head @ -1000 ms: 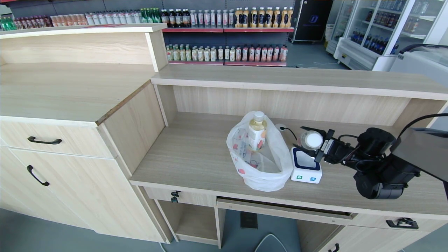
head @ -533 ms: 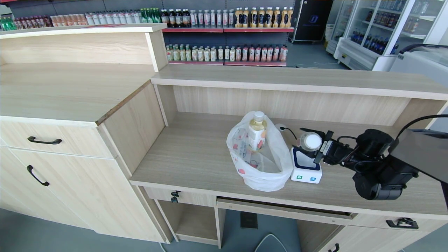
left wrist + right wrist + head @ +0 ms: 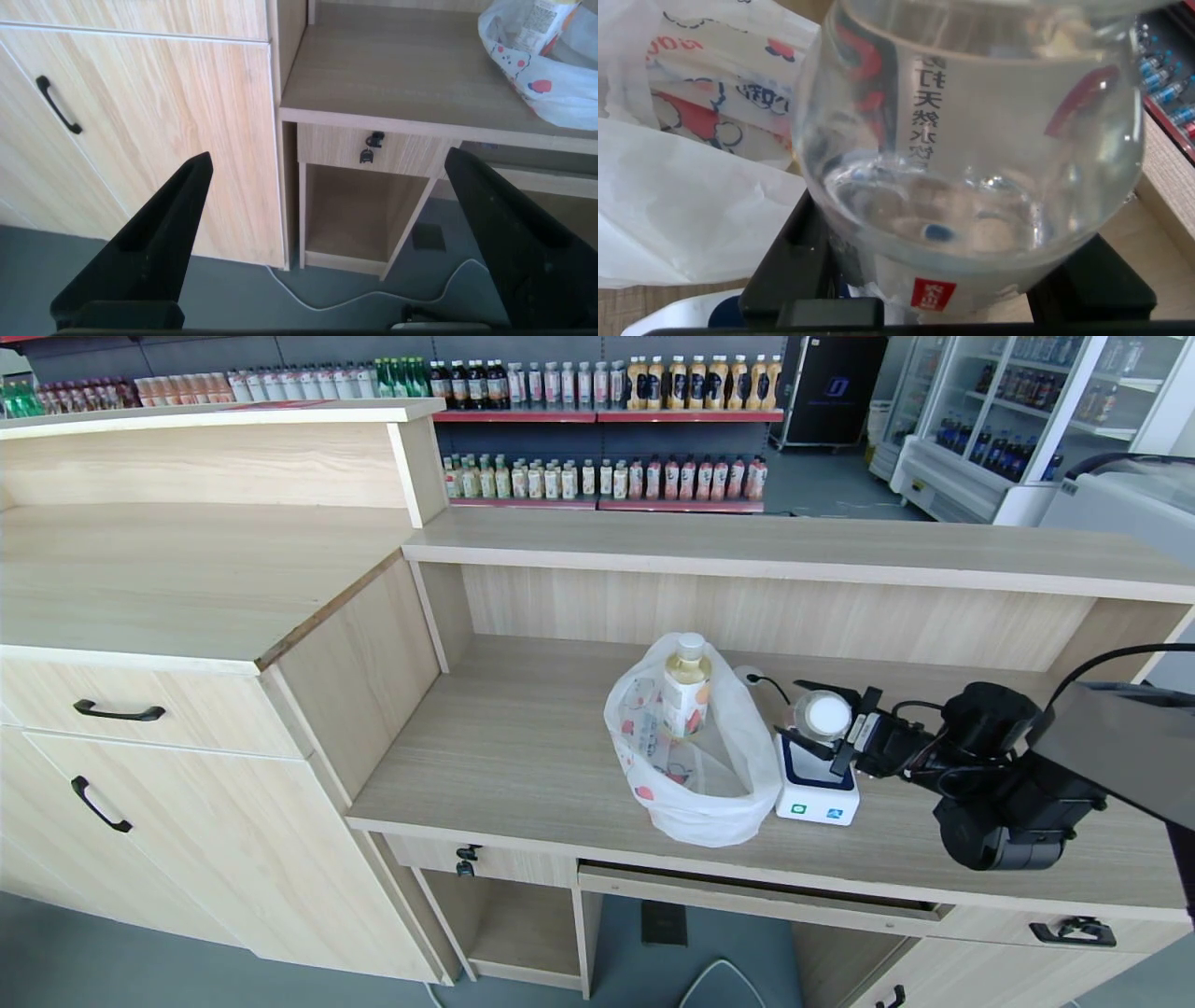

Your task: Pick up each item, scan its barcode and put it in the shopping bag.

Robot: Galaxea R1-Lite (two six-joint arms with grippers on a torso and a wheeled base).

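My right gripper is shut on a clear water bottle with a white cap, held over the white barcode scanner. The right wrist view has the same water bottle close up, with the scanner under it. To the scanner's left, the white printed shopping bag stands open with a white-labelled drink bottle upright inside. The bag lies just past the held bottle. My left gripper hangs open below the counter, in front of the cabinet, with nothing between its fingers.
The wooden counter has a raised back ledge and a taller cabinet on the left. A scanner cable runs behind the bag. Under the desk is an open cubby. Shelves of bottles line the back wall.
My right gripper has shifted slightly left with the water bottle, closer over the scanner. The bag and its bottle have not moved.
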